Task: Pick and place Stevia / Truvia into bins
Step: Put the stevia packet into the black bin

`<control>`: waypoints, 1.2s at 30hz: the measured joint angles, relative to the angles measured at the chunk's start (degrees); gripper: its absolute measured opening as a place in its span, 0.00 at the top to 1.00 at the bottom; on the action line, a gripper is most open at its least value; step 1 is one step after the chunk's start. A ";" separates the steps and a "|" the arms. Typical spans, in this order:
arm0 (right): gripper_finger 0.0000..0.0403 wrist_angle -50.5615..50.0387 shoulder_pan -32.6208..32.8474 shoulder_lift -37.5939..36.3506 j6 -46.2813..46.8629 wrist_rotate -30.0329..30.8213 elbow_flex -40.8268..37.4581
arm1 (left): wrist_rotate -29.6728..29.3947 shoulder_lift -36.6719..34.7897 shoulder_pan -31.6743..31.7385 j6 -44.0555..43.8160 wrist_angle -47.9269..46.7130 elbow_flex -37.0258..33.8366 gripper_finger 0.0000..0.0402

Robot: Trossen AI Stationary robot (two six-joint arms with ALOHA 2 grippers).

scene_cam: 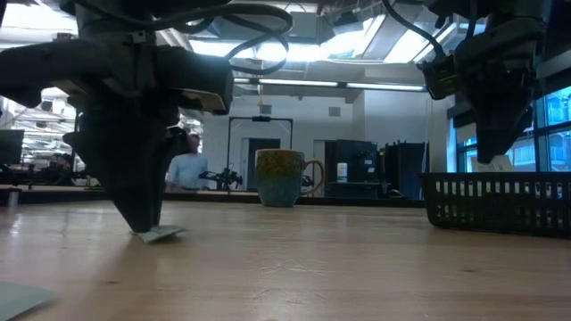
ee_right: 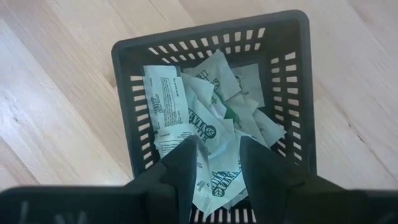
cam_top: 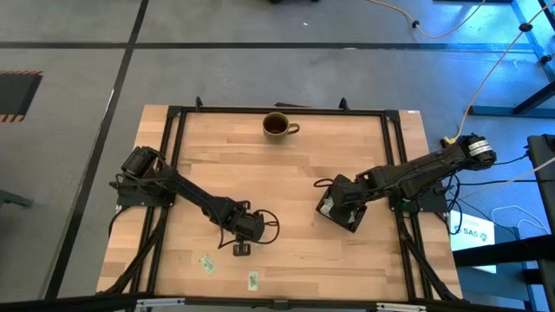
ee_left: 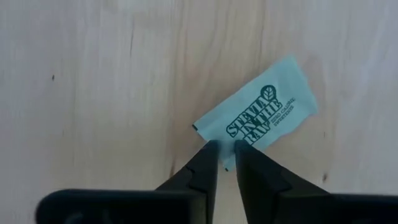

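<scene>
Gripping stage, left arm: the left gripper [ee_left: 226,149] stands on the table [cam_top: 295,173] with its fingertips drawn nearly together over one corner of a pale green Stevia sachet [ee_left: 258,118], the printed face up and the rest of the packet lying flat and free on the wood. To do this well, in my judgement, the fingers should close fully on that corner before any lift, since so thin an edge could slip out or fold. The right gripper [ee_right: 216,162] hangs over the black bin [ee_right: 124,93] with its fingers parted around a sachet [ee_right: 217,177], though whether it is actually held I cannot tell. The bin sits at the right side of the table, well apart from the left gripper, and is heaped with sachets. Two more loose sachets [cam_top: 206,263] lie near the front edge, both seen in the high view and one in the low view. Only the low view shows the pinched sachet's edge slightly raised off the wood. A brown and teal mug [cam_top: 277,126] stands at the far edge.
</scene>
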 joint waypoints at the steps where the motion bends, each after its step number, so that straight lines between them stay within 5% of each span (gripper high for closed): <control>1: 0.69 -0.01 0.00 0.00 0.00 -0.02 0.00 | -0.05 0.03 0.00 -0.01 -0.07 -0.03 0.89; 6: 0.69 -0.02 0.00 0.00 0.00 -0.02 0.00 | -0.36 0.13 0.02 -0.10 -0.16 -0.11 0.98; 17: 0.69 1.21 -0.02 -2.49 6.43 6.72 2.42 | -4.22 -1.86 0.83 -4.48 -0.78 1.34 0.99; 28: 0.69 23.11 0.00 -2.49 2.04 7.18 3.09 | -15.77 -2.45 5.93 -11.03 3.22 7.68 0.99; 36: 0.69 28.62 0.00 -2.49 -0.33 8.13 3.10 | -17.29 -2.47 10.02 -10.99 8.24 12.62 0.99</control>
